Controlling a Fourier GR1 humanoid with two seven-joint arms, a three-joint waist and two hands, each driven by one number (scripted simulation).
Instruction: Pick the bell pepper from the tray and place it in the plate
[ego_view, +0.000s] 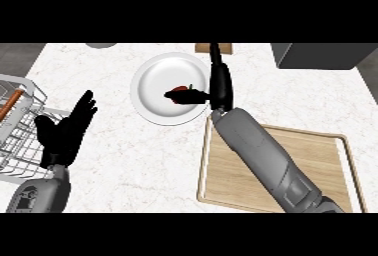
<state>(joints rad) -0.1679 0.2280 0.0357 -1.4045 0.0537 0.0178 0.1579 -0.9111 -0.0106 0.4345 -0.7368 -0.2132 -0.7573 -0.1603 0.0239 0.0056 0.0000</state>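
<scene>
Right hand (193, 95) open, pepper (177, 93) lying near plate (171, 88) centre, tray (273, 170) behind. Left hand (68, 130) open, resting. Risk: rolling toward rim if knocked.

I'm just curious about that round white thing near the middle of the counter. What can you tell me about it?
It is a white plate, smooth and glossy-looking, lying flat on the speckled counter just beyond the wooden tray. Over its right half the robot's right hand is open beside a small red bell pepper.
</scene>
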